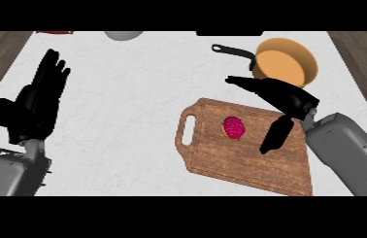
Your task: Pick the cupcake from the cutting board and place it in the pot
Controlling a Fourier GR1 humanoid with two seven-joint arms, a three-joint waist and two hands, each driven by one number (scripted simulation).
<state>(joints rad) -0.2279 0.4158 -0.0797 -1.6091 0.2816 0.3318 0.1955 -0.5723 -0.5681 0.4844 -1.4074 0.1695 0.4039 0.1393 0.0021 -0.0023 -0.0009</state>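
A: Where is the cupcake point(234, 127) found?

B: It is seen lying on the cutting board point(237, 159), in the board's upper middle part. Its pink-red top is shown; no hand is touching it.

A: How is the board laid?

B: It is set at a slant on the white counter point(129, 96), with its handle slot turned to the left and its far right corner hidden under the right forearm.

A: And the pot point(287, 61)?

B: It is placed beyond the board, near the counter's far right. Its inside is shown in orange, and its black handle is pointed to the left. Nothing is seen inside it.

A: What is shown of the right hand point(287, 98)?

B: It is held over the board's upper right corner, between the pot and the cupcake. Its fingers are spread and straight: some are stretched left toward the pot's handle, and the thumb is pointed down, just right of the cupcake. Nothing is gripped.

A: And the left hand point(39, 98)?

B: It is rested at the left edge, fingers up and straight, opened, well apart from the board.

A: Anything else?

B: A grey rounded object point(124, 35) is cut off by the far edge, as is something red point(54, 32) at the far left
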